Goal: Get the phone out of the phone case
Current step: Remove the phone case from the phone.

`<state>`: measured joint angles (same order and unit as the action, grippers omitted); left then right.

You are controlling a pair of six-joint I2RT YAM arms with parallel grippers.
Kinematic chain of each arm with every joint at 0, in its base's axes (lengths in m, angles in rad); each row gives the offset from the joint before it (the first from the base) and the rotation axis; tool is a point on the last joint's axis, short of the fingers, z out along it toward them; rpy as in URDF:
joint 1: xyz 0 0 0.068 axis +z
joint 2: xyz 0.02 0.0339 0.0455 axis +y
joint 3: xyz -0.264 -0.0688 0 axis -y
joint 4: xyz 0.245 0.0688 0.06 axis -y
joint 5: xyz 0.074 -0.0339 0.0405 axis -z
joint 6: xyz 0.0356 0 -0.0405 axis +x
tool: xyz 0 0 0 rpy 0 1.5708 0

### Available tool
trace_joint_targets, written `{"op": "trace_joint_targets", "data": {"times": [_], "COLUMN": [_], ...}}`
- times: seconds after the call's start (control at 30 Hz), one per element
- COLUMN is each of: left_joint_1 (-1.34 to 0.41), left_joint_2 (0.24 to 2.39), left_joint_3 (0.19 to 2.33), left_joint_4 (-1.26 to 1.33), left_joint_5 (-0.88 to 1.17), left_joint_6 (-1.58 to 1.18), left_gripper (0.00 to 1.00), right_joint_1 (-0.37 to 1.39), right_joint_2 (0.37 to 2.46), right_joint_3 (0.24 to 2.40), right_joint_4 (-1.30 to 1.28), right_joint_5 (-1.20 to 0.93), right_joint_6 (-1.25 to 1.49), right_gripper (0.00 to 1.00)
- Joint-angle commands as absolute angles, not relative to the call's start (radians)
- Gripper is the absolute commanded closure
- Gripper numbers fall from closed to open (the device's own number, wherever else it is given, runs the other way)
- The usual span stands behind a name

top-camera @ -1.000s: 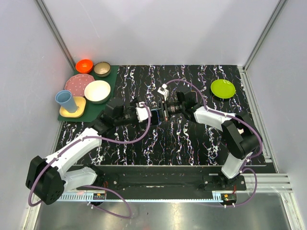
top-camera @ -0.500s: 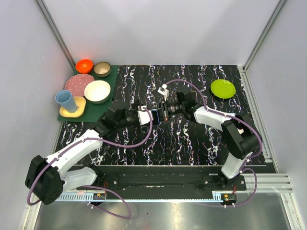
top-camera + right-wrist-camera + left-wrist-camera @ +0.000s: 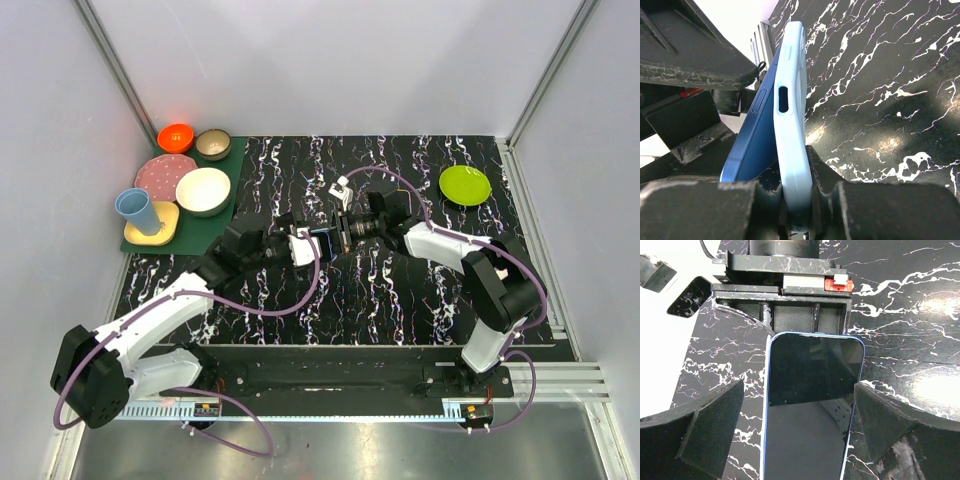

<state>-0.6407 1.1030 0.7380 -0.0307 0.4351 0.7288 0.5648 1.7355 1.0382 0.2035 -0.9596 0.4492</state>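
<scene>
Tilting off its pale case (image 3: 790,135), the blue phone (image 3: 752,142) shows dark glass.

Dark-blue phone (image 3: 752,135) angled partly out of pale-blue case (image 3: 790,150)

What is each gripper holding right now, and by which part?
The right gripper pinches the light blue phone case by one end. The left gripper is open astride the phone, holding nothing.

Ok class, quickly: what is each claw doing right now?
Left claw: open, either side of the phone.
Right claw: closed on the phone case.
</scene>
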Motion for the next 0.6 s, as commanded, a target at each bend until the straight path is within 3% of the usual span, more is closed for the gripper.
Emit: {"op": "trace_joint_targets", "data": {"times": [0.0, 0.57], "left_joint_1": [-0.646, -0.646], "left_joint_2": [1.077, 1.098], "left_joint_3": [0.730, 0.727], "left_joint_4": [-0.037, -0.037], "left_joint_5": [0.478, 0.450], "left_joint_6": [0.756, 0.773], "left_gripper": [0.01, 0.01], "right_joint_1": [0.577, 0.575], "right_joint_2": [1.713, 1.706], "right_joint_3": [1.092, 1.092], "right_joint_4": [0.275, 0.276], "right_joint_5": [-1.023, -1.023], "right_joint_6": [0.468, 0.466], "right_gripper": [1.00, 1.00]}}
